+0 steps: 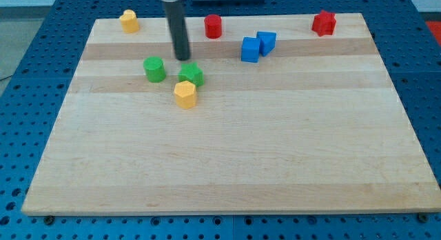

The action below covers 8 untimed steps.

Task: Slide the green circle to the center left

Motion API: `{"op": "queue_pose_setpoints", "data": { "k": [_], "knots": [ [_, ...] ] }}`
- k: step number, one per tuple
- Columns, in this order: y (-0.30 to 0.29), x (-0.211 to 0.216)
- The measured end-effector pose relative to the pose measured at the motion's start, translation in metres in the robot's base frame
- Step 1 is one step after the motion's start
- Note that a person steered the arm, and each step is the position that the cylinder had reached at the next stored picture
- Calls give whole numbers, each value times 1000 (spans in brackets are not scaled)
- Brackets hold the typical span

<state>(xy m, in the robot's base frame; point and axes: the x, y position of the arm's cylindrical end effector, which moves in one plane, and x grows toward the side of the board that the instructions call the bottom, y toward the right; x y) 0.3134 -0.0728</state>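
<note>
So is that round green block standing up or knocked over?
Upright: the green circle shows its flat round top, resting on the board.

No text, label, brand, number or sign can be read anywhere in the camera view. The worktop [227, 164] is plain pale wood with no markings, and the blue perforated surface [27, 95] around it carries only rows of holes. The coloured blocks, such as the green circle [154, 69], show bare faces with no lettering, and the dark rod ending in my tip [182, 58] bears no legible mark either.
</note>
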Motion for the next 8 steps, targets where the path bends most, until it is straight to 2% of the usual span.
{"op": "queue_pose_setpoints", "data": {
  "k": [1, 3, 5, 6, 7, 8],
  "knots": [
    [9, 12],
    [-91, 56],
    [-73, 16],
    [-113, 29],
    [-157, 61],
    [-172, 63]
  ]
}}
